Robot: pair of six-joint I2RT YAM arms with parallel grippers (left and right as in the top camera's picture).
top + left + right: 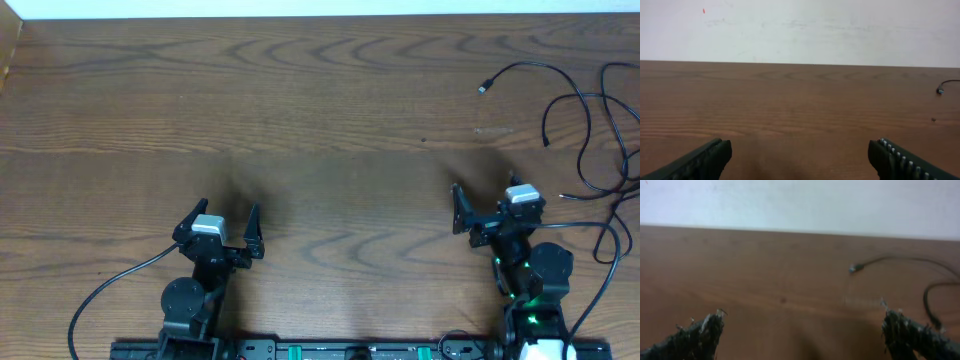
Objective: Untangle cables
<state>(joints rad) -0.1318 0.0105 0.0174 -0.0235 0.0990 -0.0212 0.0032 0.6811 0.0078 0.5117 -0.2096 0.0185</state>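
Thin black cables (590, 110) lie in loose overlapping loops at the table's far right. One strand ends in a small plug (483, 88) pointing left. I cannot make out a white cord. My left gripper (229, 208) is open and empty at the near left, far from the cables. My right gripper (484, 188) is open and empty at the near right, just short of the loops. The left wrist view shows open jaws (800, 157) and the plug (940, 90) at the right edge. The right wrist view shows open jaws (802, 327), the plug (856, 268) and a cable loop (930, 292) ahead on the right.
The wooden table (300, 110) stretches ahead of both arms, with a white wall (800, 25) behind it. Thicker black arm cables run from the left base (110, 290) and the right base (600, 235). The table's right edge is close to the cable loops.
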